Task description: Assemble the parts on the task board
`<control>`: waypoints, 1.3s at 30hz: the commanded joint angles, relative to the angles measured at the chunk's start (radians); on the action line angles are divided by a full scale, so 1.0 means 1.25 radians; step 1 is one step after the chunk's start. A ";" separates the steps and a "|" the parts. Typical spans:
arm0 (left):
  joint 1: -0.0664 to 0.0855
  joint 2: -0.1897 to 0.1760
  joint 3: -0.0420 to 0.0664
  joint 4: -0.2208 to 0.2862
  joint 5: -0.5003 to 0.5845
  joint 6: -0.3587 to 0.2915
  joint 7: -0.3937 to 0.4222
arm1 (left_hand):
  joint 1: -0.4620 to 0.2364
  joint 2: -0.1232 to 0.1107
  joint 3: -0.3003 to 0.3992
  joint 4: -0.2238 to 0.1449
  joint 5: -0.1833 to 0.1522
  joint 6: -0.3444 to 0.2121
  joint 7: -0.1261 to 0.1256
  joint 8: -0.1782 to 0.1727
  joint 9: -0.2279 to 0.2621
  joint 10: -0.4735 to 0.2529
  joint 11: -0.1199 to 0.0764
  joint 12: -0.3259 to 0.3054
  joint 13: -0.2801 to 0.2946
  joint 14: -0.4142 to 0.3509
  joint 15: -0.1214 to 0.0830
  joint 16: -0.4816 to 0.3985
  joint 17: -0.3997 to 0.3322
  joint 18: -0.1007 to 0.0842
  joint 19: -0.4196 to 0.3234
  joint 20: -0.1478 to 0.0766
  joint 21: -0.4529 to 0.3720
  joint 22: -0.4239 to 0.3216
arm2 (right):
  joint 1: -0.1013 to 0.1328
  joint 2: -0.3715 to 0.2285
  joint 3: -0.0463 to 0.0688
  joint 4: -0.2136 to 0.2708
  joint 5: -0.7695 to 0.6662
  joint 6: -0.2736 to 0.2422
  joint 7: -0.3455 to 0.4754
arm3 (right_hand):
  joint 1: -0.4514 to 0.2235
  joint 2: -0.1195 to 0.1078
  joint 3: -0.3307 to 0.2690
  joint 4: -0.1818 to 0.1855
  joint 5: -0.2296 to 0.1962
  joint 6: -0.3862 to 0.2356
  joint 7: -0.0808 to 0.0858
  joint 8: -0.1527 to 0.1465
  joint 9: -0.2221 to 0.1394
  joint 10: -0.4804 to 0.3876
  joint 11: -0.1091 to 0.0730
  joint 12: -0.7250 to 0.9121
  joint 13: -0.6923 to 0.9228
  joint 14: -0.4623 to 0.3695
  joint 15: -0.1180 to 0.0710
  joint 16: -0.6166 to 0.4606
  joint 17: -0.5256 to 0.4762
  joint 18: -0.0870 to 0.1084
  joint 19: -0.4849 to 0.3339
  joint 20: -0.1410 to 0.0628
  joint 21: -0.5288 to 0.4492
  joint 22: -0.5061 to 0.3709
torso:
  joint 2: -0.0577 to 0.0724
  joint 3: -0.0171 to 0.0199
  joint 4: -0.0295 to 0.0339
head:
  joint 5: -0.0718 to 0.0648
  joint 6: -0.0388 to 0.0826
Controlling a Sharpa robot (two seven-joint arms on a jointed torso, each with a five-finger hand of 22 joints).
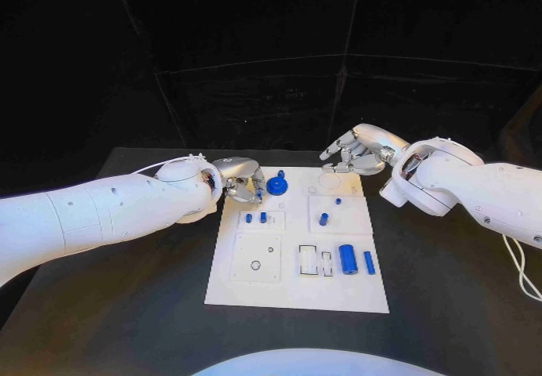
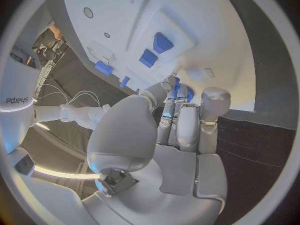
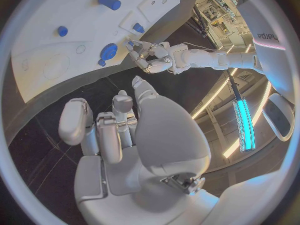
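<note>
Left hand (image 1: 242,185) at white task board (image 1: 296,294), black table (image 1: 113,313), dark room.

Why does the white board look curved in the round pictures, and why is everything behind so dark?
In both wrist views the fisheye lens bends the board and its straight edges; in the head view it lies flat and rectangular, brightly lit against a black table and a dark background.

Robotics lab, black table (image 1: 135,313) against dark curtained backdrop, cluttered equipment racks (image 3: 219,7), cables (image 2: 53,92)
</note>
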State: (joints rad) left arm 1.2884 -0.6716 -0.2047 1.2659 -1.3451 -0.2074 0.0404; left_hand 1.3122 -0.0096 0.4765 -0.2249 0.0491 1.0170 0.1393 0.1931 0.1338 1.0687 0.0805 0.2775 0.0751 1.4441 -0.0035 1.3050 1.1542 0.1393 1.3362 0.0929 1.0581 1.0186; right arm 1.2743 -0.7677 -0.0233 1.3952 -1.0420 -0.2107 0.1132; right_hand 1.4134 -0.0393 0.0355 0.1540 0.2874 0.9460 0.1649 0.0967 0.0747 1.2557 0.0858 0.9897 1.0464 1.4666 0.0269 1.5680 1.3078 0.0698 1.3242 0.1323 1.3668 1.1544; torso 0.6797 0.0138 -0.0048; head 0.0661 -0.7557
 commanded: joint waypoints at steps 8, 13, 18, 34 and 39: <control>0.000 0.010 0.000 -0.008 0.010 0.035 0.000 | -0.006 -0.009 0.005 0.002 -0.002 0.008 0.001 -0.005 -0.002 0.009 0.001 -0.007 -0.003 0.002 0.002 0.004 -0.002 -0.014 0.002 0.004 0.002 0.001 | 0.001 0.001 0.000 0.000 0.002 0.000 0.006 | 0.001 0.008 0.000 0.003 0.003 -0.004 0.003 0.002 -0.001 -0.005 -0.002 -0.004 0.000 0.083 0.002 0.002 0.210 0.015 -0.005 0.002 -0.004 -0.001 | -0.001 0.0001 -0.0005 | 0.000 -0.004; -0.001 0.012 0.000 -0.010 0.010 0.050 -0.001 | -0.007 -0.010 0.005 0.003 -0.002 0.009 0.001 -0.006 -0.002 0.010 0.001 -0.008 -0.003 0.002 0.002 0.004 -0.003 -0.014 0.002 0.004 0.002 0.001 | 0.001 0.001 0.000 0.000 0.002 0.001 0.006 | 0.001 0.008 0.000 0.003 0.003 -0.004 0.003 0.002 -0.001 -0.005 -0.002 -0.004 0.000 0.083 0.002 0.002 0.210 0.015 -0.005 0.002 -0.004 -0.001 | 0.000 0.0000 0.0000 | -0.001 -0.005; -0.001 0.011 0.000 -0.008 0.010 0.057 -0.002 | -0.008 -0.010 0.005 0.003 -0.002 0.009 0.001 -0.006 -0.002 0.010 0.001 -0.009 -0.003 0.002 0.002 0.004 -0.004 -0.014 0.001 0.004 0.001 0.001 | 0.001 0.001 0.000 0.000 0.002 0.001 0.006 | 0.001 0.008 0.000 0.003 0.003 -0.004 0.003 0.002 -0.001 -0.005 -0.002 -0.004 0.000 0.083 0.002 0.002 0.210 0.015 -0.005 0.002 -0.004 -0.001 | 0.000 0.0001 0.0005 | 0.000 -0.006; -0.002 0.012 0.000 -0.008 0.019 0.057 -0.004 | -0.011 -0.016 0.005 0.003 -0.002 0.006 0.002 -0.013 -0.005 0.008 0.002 -0.017 -0.006 -0.001 0.003 0.002 -0.009 -0.013 -0.004 0.005 -0.004 -0.003 | 0.001 0.003 0.000 -0.002 0.002 0.001 0.006 | 0.001 0.008 0.000 0.003 0.003 -0.004 0.003 0.002 -0.001 -0.005 -0.002 -0.004 0.000 0.083 0.002 0.002 0.210 0.015 -0.005 0.002 -0.004 -0.001 | 0.000 0.0001 -0.0006 | 0.002 -0.009; -0.002 0.013 -0.001 -0.009 0.021 0.056 -0.003 | -0.013 -0.019 0.006 0.003 -0.002 0.002 0.003 -0.018 -0.008 0.003 0.004 -0.023 -0.007 -0.001 0.005 0.002 -0.011 -0.013 -0.006 0.006 -0.004 -0.003 | 0.001 0.003 0.000 -0.003 0.002 0.001 0.006 | 0.001 0.008 0.000 0.003 0.003 -0.004 0.003 0.002 -0.001 -0.005 -0.002 -0.004 0.000 0.083 0.002 0.002 0.210 0.015 -0.005 0.002 -0.004 -0.001 | 0.000 0.0001 -0.0002 | 0.001 -0.009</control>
State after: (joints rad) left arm 1.2856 -0.6567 -0.2057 1.2543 -1.3295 -0.1457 0.0368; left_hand 1.2956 -0.0261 0.4791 -0.2222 0.0498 1.0203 0.1427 0.1737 0.1247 1.0755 0.0806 0.2507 0.0664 1.4440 -0.0036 1.3049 1.1409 0.1394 1.3330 0.0960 1.0575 1.0151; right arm 1.2740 -0.7648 -0.0234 1.3914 -1.0420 -0.2103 0.1137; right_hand 1.4134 -0.0393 0.0355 0.1540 0.2874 0.9460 0.1649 0.0967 0.0747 1.2558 0.0858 0.9897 1.0464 1.4666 0.0269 1.5681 1.3075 0.0698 1.3242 0.1324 1.3668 1.1544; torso 0.6792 0.0137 -0.0050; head 0.0680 -0.7666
